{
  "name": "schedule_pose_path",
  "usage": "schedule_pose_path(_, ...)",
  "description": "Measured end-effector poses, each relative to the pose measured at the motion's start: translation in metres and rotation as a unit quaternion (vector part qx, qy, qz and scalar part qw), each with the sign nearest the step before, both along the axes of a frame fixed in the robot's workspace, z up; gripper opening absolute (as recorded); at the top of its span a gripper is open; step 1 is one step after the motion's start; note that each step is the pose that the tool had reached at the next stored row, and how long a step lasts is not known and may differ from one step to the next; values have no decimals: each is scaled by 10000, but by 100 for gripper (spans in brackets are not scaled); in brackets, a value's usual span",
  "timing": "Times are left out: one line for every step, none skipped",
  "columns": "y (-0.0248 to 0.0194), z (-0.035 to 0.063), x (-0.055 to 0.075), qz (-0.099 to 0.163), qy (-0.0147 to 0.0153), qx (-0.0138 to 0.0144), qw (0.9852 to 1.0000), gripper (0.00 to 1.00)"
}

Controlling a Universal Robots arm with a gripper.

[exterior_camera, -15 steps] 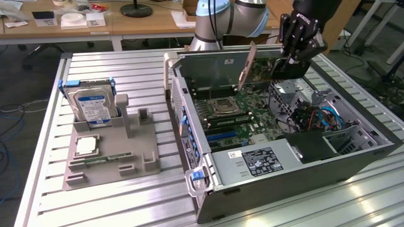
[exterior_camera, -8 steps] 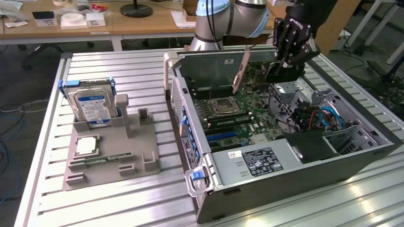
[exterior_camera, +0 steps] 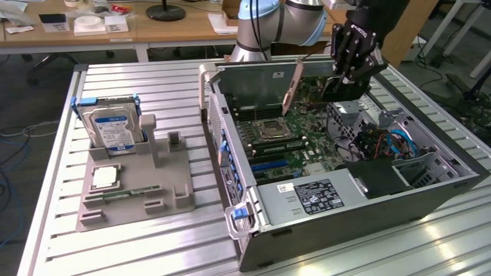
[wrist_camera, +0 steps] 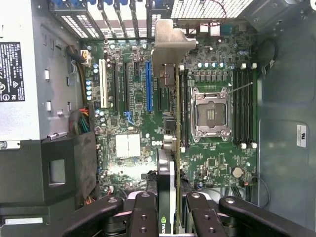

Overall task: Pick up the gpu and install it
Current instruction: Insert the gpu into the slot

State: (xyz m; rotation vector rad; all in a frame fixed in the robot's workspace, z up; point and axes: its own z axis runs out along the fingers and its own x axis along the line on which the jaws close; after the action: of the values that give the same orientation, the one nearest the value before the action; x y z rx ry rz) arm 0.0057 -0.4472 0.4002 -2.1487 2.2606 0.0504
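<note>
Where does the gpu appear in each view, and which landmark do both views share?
Exterior view: gpu held by the gripper over the motherboard.
Wrist view: gpu edge-on between the blue slot and the CPU socket.
Shared landmark: the CPU socket.

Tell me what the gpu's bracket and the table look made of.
The gpu bracket: likely bare sheet metal; pale, dull sheen, thin bent tab. The table: probably aluminium; silvery slotted rails catching glare.

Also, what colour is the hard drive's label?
Its label is blue and white; clearest in the exterior view.
</note>
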Motion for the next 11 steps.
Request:
schedule_pose_path(0, -17, -1, 1, 0, -1, 10000, 27)
schedule_pose_path(0, -34, -5, 2, 0, 0, 10000, 27)
schedule_pose_path(-2, -45, -12, 5, 0, 1, 10000, 27)
schedule_pose_path(-8, -49, -20, 12, 1, -1, 10000, 27)
schedule_pose_path(-17, -51, -29, 20, 1, -2, 10000, 27)
schedule_pose_path(-25, -57, -37, 27, 0, 0, 10000, 27)
schedule_pose_path(-31, -71, -42, 35, 0, 2, 10000, 27)
schedule_pose_path(-35, -88, -47, 42, 0, 1, 10000, 27)
schedule_pose_path(-36, -105, -51, 48, 0, 0, 10000, 27)
schedule_pose_path(-37, -123, -53, 54, 0, 1, 10000, 27)
schedule_pose_path(-37, -133, -53, 57, 0, 1, 10000, 27)
